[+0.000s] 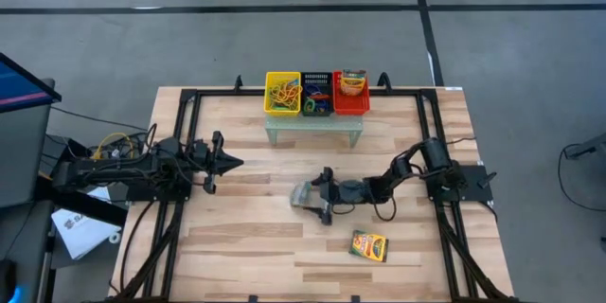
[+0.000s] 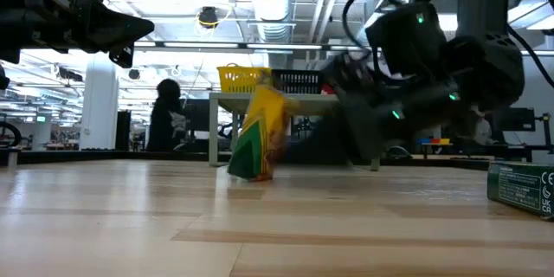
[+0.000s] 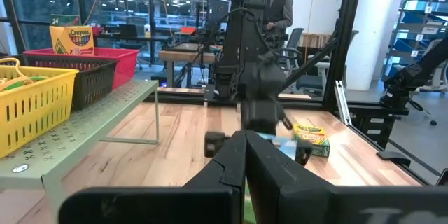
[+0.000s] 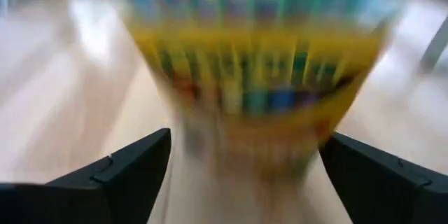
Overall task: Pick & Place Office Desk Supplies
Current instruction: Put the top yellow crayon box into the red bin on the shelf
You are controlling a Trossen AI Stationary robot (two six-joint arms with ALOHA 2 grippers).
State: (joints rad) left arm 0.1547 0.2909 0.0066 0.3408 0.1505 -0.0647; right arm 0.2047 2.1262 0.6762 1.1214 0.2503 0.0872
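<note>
**Right fingers wide around a crayon box**

Overhead, the left gripper (image 1: 230,162) waits shut at the table's left. Centrally, the right gripper (image 1: 313,200) spreads wide beside a blurred crayon box (image 1: 303,194); only the low view shows this box (image 2: 258,134) standing tilted.

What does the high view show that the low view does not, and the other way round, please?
Only the high view shows the contents of the yellow basket, black basket and red basket. Only the low view shows one crayon box standing nearly upright on the table, and a person behind. Both show the right end effector open by that box, and a second crayon box.
</note>
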